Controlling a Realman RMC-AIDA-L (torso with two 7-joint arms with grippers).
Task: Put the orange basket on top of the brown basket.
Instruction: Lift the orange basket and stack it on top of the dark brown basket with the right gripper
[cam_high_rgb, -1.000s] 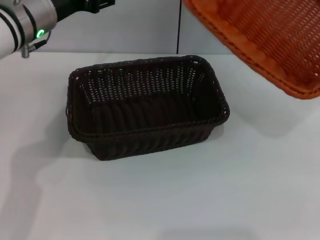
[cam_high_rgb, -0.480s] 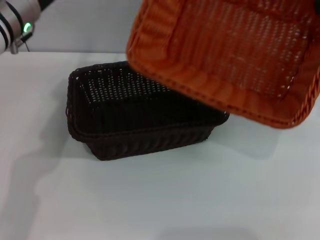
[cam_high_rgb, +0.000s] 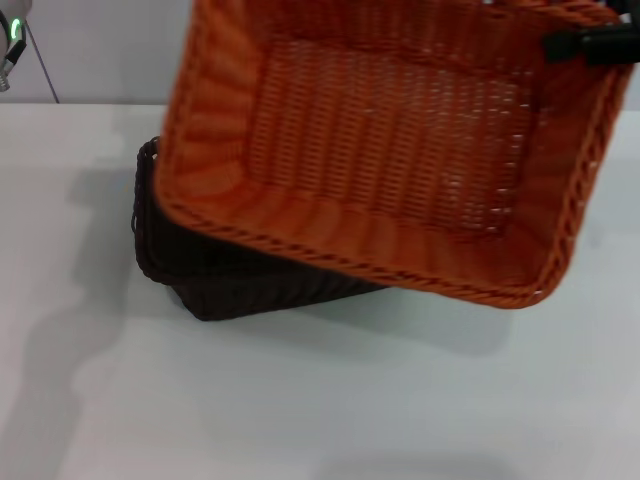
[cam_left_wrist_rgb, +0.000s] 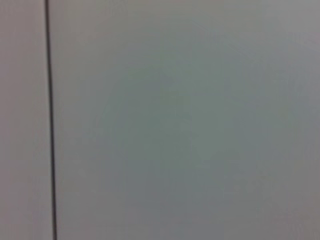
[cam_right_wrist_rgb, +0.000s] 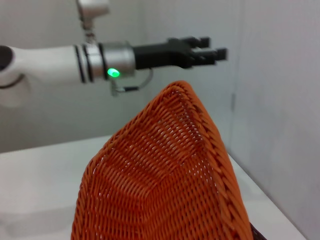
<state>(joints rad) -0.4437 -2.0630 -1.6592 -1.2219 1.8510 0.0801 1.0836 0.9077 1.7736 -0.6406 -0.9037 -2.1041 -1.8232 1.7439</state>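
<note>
orange basket (cam_high_rgb: 390, 150): light, stiff wicker, grip by rim | right gripper (cam_high_rgb: 592, 44) clamped on rim | above brown basket (cam_high_rgb: 175, 265) | left gripper (cam_right_wrist_rgb: 200, 52) raised idle, fingers open

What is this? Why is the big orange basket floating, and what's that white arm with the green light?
It's a robot with two arms and three cameras. The picture from its head looks down at a white table. There the right gripper, the black bit at the basket's far corner, holds the orange basket in the air, tilted, over the brown basket on the table. The camera on the right wrist sees the orange basket close up, plus the other arm's left gripper, raised and holding nothing. The camera on the left wrist shows only a plain wall.
</note>
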